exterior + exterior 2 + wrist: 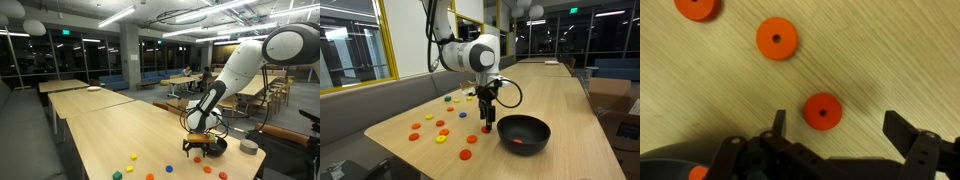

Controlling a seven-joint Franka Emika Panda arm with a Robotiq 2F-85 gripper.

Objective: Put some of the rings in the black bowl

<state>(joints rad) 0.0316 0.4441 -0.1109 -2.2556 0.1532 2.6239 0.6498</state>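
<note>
My claw point(840, 128) is released and empty, hovering over an orange ring point(822, 111) on the surface point(560, 95), just left of the black bowl point(535, 127). The other rings point(441, 138) lie scattered farther left, so I judge most transfers outstanding. A red spot inside the bowl may be one ring, but I cannot tell.

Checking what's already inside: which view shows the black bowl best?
An exterior view: the black bowl shows whole, rim and inside, a reddish spot within. In an exterior view the black bowl is large beside the gripper. The wrist view misses it.
</note>
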